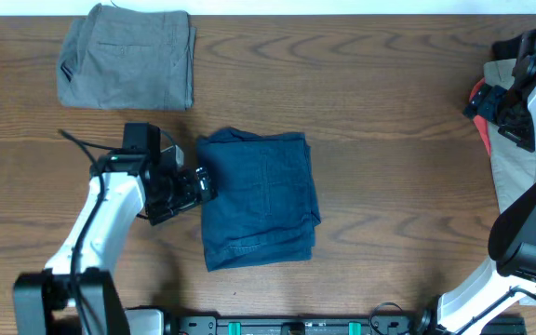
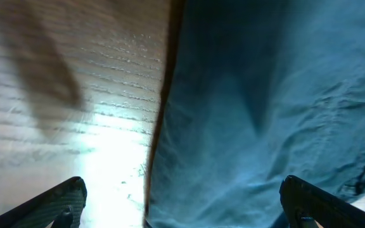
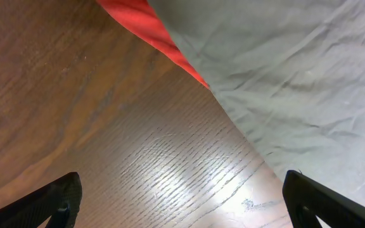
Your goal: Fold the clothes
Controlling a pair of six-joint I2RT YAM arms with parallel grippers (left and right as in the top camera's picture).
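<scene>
**Navy shorts lie mid-surface, both tools spread wide**

Nearest the robot's side, the left arm (image 1: 96, 223) reaches in from the left of the navy-blue shorts (image 1: 259, 200). The shorts lie folded into a rough rectangle at the middle of the wooden surface (image 1: 370, 84). Layered edges show along their near side and their right side, and a faint stitched seam runs across the top layer.

The left tool (image 1: 205, 182) sits at the left edge of the shorts, about halfway along it. In the left wrist view the left tool (image 2: 182, 212) has its jaws wide apart. One jaw is over bare wood and the other over the blue cloth (image 2: 265, 114), and the edge of the fabric runs between them. Whether either jaw touches the cloth cannot be told.

Well to the right of the shorts, at the surface's right edge, lie beige trousers (image 1: 505, 177) with a piece of red cloth (image 1: 477, 93) showing beside them. The right tool (image 1: 491, 104) hangs there, a little farther back than the shorts. In the right wrist view the right tool (image 3: 182, 212) has its jaws wide apart with nothing between them. It is over bare wood, just beside the beige fabric (image 3: 296, 82) and the red strip (image 3: 151, 31).

Farthest back, beyond the shorts and to their left, grey shorts (image 1: 128, 58) lie folded by the far edge, a small gap from the navy pair.
</scene>
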